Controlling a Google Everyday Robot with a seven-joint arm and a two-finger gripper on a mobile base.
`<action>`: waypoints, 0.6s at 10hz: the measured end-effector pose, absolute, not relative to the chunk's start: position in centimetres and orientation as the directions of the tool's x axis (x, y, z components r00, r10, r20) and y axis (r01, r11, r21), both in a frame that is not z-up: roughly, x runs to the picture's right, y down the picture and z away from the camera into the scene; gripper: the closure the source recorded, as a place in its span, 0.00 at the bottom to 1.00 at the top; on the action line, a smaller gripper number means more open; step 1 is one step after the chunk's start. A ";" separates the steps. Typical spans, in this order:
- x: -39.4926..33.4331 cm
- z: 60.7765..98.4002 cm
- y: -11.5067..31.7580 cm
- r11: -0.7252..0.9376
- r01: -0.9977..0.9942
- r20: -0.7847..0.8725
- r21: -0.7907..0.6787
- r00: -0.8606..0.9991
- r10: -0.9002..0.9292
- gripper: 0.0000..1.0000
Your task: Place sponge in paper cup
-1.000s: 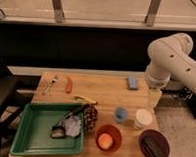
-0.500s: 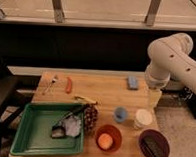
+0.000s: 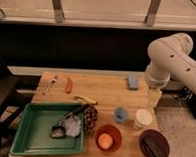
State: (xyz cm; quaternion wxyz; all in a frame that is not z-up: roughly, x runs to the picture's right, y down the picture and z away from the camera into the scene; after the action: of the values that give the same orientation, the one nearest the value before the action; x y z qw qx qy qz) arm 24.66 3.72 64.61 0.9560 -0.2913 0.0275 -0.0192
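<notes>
Wooden bench [image 3: 106,92], arm reaching in from the right.

- Sponge [image 3: 133,82]: lies flat near the far edge of the bench, right of centre, nothing touching it. Not picked up yet.
- Paper cup [image 3: 143,118]: upright near the front right, mouth up and unobstructed, so it can take a drop from above. A small blue cup [image 3: 121,113] stands just beside it on the left and is easy to mistake for the target.
- Hand [image 3: 153,100]: hangs below the wrist, pointing down, just right of the sponge and behind the paper cup. Jaws stand wide, nothing between them. Looks staged for a top-down grasp, but it is offset to the side of the sponge.
- Other items: orange bowl [image 3: 108,138] with a round fruit, dark bowl [image 3: 154,144], green tray [image 3: 27,139] on the left.

Judgement: approach phase. The sponge looks about as wide as the cup mouth, so the fit may be tight.
</notes>
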 end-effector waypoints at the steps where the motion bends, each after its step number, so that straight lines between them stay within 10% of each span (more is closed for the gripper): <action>1: 24.8 64.8 3.6 0.834 0.021 -0.039 -0.551 0.998 -0.051 0.20; 6: 24.6 71.7 0.2 0.866 -0.006 -0.008 -0.500 1.000 0.003 0.20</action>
State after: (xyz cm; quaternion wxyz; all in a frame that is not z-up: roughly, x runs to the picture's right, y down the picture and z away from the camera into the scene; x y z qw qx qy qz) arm 24.63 0.18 71.67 0.9659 -0.2588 0.0036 0.0024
